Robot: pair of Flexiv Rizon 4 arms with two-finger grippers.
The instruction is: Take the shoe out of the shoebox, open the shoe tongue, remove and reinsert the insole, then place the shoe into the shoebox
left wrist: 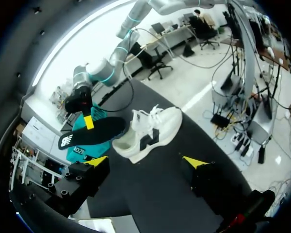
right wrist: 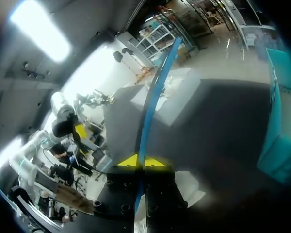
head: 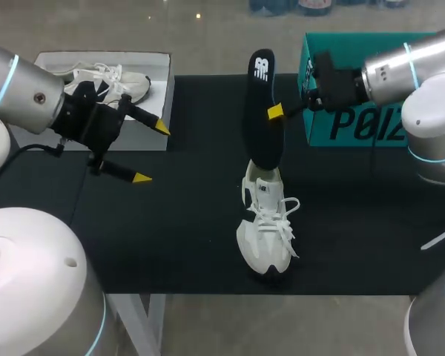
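I saw the white shoe [head: 265,230] standing on its sole on the black table [head: 170,245], out of any box. Its long axis ran from the near edge to the far edge, with the toe toward my camera and the heel away from it.

The dark insole [head: 261,111] rose from the shoe's heel opening. Its long axis ran on past the heel toward the table's far edge, and the logo end was farthest from the shoe. I could not tell whether its lower end was inside the shoe or only resting at the collar.

My right gripper [head: 276,111] came in beyond and to the right of the shoe. It was pinching the insole's edge partway along its length. In the right wrist view the two yellow tips sat pressed together on the blue rim of the insole.

My left gripper [head: 152,152] hung to the left of the shoe, well apart from it. Its fingers were spread wide and held nothing.

The white shoebox [head: 157,111] lay farther left of the shoe, beyond that gripper, with a second shoe [head: 107,81] inside. A teal box [head: 356,126] stood to the shoe's far right, behind the right gripper.
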